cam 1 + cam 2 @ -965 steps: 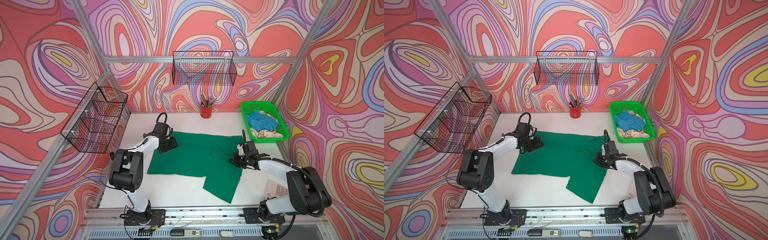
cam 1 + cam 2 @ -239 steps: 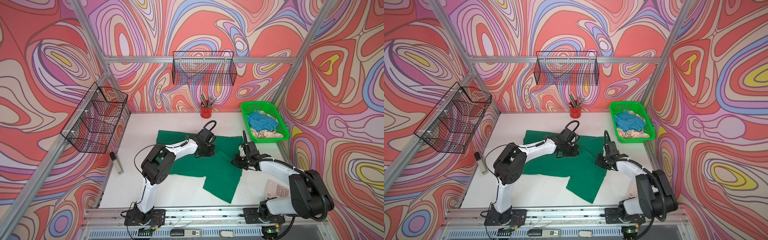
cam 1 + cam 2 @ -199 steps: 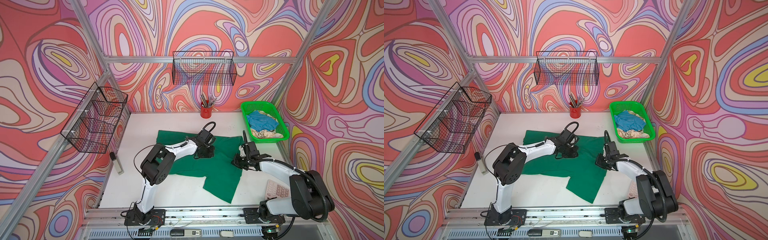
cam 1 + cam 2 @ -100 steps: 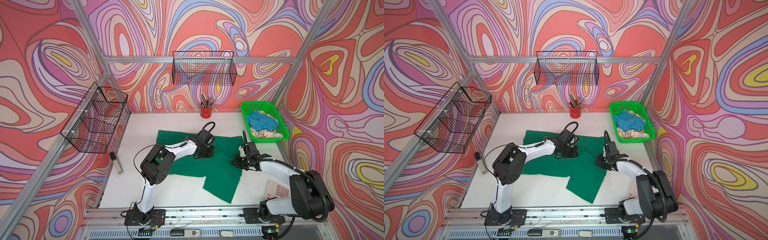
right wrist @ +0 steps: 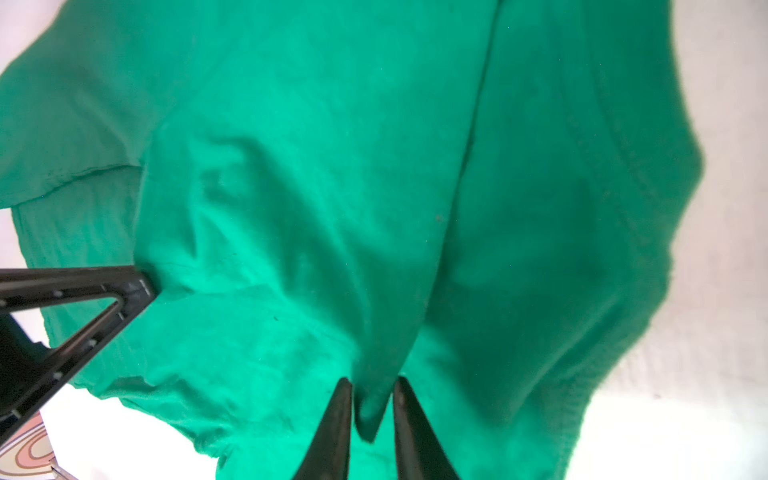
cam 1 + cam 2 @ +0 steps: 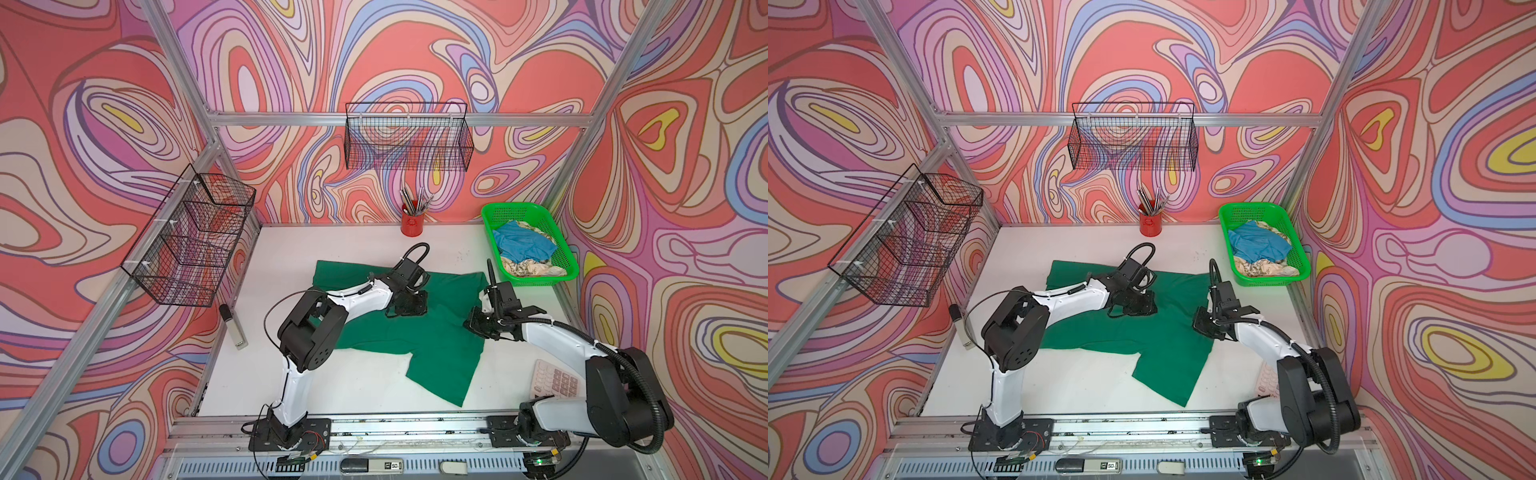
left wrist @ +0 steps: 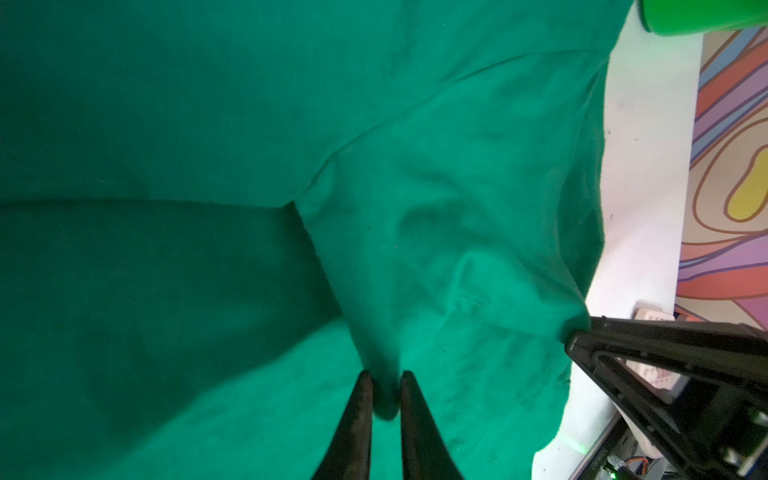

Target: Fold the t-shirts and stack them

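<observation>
Dark green short-sleeved cloth t-shirt lies mostly flat on the white tabletop, one layer doubled over near mid-shirt. I judge it to be early in its folding, and nothing is stacked. Left gripper at mid-shirt and right gripper at the shirt's right edge each have jaws nearly closed on a raised tuck of green cloth. Crumpled light blue t-shirt and cream patterned t-shirt wait unfolded in the bright green plastic mesh basket, back right.
</observation>
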Available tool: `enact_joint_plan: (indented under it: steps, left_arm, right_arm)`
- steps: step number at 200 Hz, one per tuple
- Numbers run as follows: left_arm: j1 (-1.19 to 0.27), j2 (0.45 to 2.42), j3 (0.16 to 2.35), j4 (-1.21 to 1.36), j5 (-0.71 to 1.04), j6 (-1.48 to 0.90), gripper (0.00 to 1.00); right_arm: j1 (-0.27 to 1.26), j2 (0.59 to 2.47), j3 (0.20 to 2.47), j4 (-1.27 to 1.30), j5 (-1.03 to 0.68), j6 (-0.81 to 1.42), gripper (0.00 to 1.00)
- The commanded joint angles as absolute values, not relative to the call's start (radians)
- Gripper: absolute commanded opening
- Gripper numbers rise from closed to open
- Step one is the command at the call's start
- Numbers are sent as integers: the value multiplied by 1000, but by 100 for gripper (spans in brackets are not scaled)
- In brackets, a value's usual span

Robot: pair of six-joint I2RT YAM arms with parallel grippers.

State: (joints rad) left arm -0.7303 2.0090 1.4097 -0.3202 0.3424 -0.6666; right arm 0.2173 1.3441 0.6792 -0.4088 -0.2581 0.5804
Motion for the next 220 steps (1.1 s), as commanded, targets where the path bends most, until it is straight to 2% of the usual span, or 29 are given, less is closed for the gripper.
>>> enact_joint_plan:
  steps: [1, 27, 59, 111, 146, 220]
  left_arm:
    - [-726, 1941, 1398, -345, 333, -674, 24]
    - [-726, 1922, 1405, -371, 317, -667, 30]
    - [-726, 1927, 1436, -388, 310, -671, 31]
    - [-730, 2015, 1538, -382, 342, -680, 33]
    - [-744, 2102, 1615, -408, 389, -672, 33]
    - [-762, 2097, 1541, -445, 372, -630, 34]
  right_arm:
    - [219, 1319, 728, -449, -231, 560, 23]
    - [219, 1327, 759, -458, -236, 550, 30]
    - [220, 1347, 782, -458, -247, 539, 31]
    - [219, 1327, 816, -487, -230, 538, 32]
    - [219, 1427, 781, -373, -260, 550, 31]
    - [219, 1559, 762, -338, -157, 473, 31]
